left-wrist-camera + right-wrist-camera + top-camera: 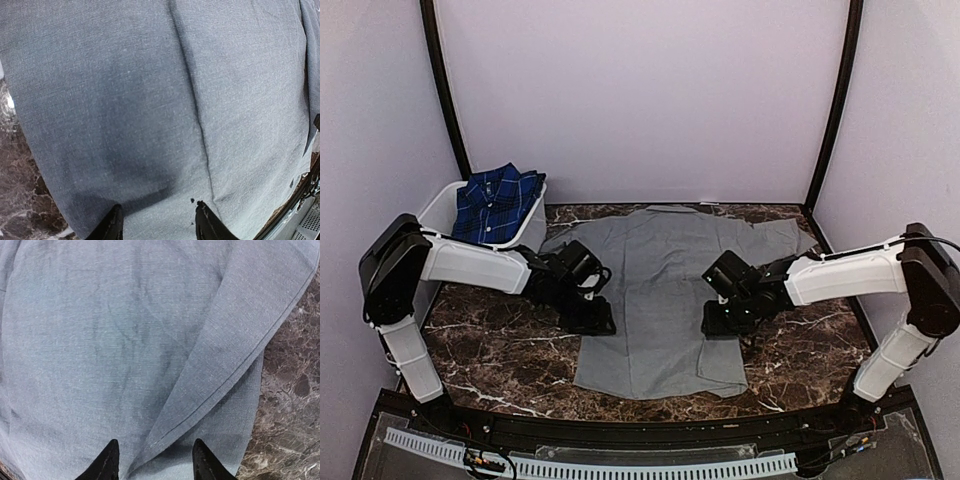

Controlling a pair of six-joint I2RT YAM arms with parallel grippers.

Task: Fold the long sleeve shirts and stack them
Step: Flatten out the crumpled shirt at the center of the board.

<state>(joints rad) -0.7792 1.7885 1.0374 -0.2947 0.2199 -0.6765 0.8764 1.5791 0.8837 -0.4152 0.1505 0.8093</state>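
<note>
A plain grey long sleeve shirt (660, 290) lies spread flat on the marble table, collar toward the back. My left gripper (595, 322) hovers at its left edge, jaws open over the cloth (150, 100) beside a long seam, holding nothing (159, 220). My right gripper (723, 320) sits at the shirt's right edge, also open (156, 457). A folded-over grey flap with a stitched hem (235, 350) runs diagonally down to a point between its fingertips. The navy-and-blue plaid shirt (498, 203) lies bunched in the tub at the back left.
A white plastic tub (528, 235) stands at the table's back left corner, just behind my left arm. Dark marble tabletop (500, 350) shows on both sides of the shirt. Purple walls enclose the back and sides.
</note>
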